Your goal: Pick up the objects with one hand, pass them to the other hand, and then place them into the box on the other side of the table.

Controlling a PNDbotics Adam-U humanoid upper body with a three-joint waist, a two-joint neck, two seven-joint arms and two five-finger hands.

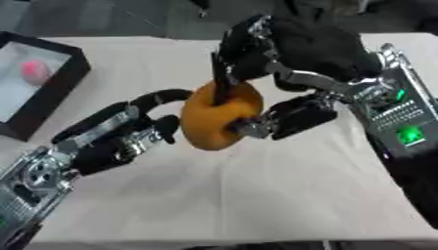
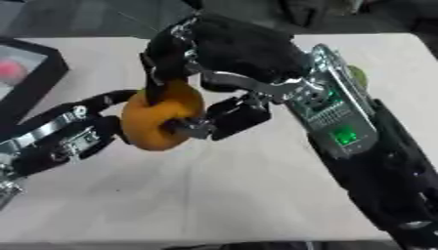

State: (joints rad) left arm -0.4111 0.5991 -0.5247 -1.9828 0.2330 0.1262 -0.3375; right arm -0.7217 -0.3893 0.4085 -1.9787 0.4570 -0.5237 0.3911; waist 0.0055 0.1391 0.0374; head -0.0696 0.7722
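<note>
An orange, rounded fruit (image 1: 208, 123) hangs above the middle of the table, held by my right hand alone. My right hand (image 1: 310, 45) reaches in from the upper right, with its fingers (image 1: 224, 80) curled down over the fruit's top and its thumb (image 1: 287, 117) pressed against the right side. Coming up from the lower left, my left hand (image 1: 109, 142) has a finger (image 1: 158, 99) arched to the fruit's upper left and its thumb (image 1: 166, 129) near the left side. The black box (image 1: 61, 84) stands at the table's left edge.
A pink object (image 1: 34, 71) lies on the box's white floor. The table (image 1: 256, 195) is covered with a pale cloth. A small yellow-green thing (image 2: 358, 76) shows behind my right forearm near the table's right edge.
</note>
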